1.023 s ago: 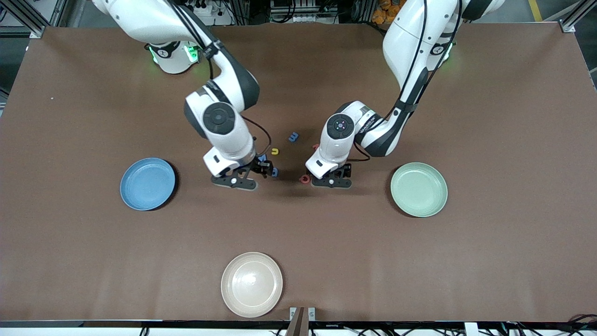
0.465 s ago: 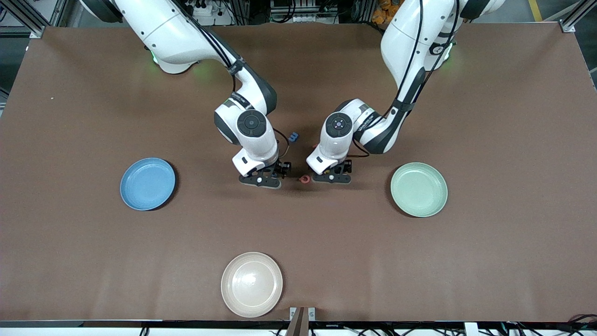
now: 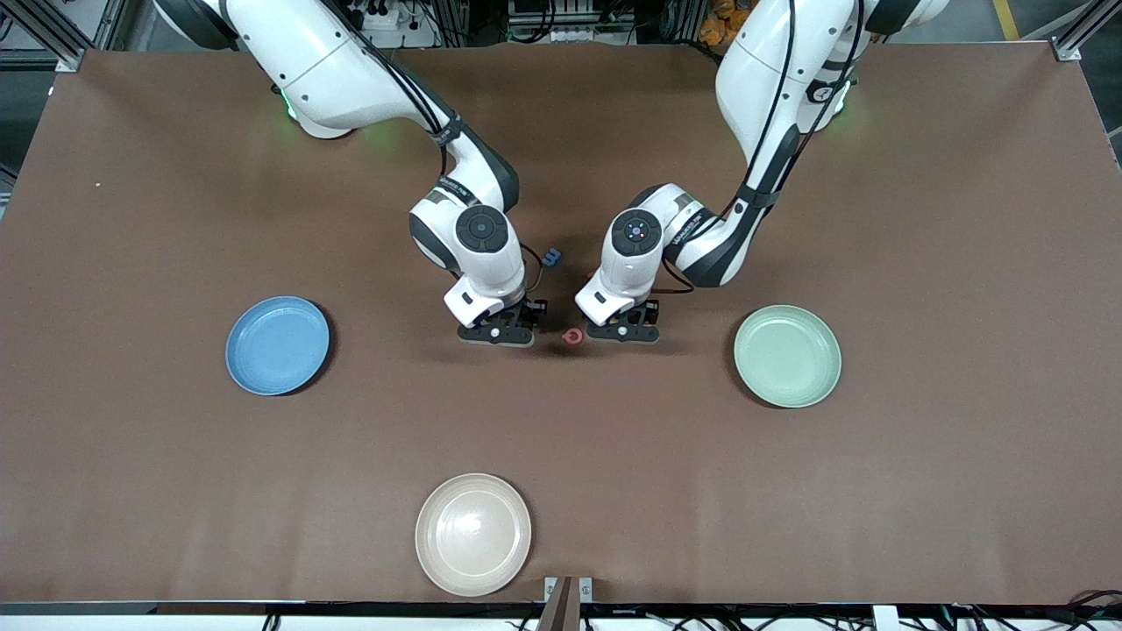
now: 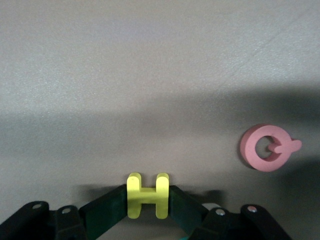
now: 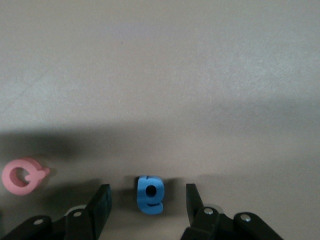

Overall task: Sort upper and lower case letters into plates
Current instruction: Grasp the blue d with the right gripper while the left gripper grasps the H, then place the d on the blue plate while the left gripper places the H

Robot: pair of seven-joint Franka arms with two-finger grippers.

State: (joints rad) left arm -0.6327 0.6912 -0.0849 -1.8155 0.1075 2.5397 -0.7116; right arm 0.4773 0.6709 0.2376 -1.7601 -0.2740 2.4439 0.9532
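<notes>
Left gripper [image 4: 148, 200] is pinching the yellow H [image 4: 148, 195] at table centre, while right gripper [image 5: 147, 202] is lowering and closing w/ the blue g [image 5: 149, 194] btwn its fingers.

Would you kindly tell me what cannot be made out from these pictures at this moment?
- Front view: the yellow H and blue g are hidden under the grippers.
- Front view: most letters are hidden by the arms; only the red Q and one blue letter show, the latter too small to read.
- Wrist views: the plates fall outside the frame.
</notes>
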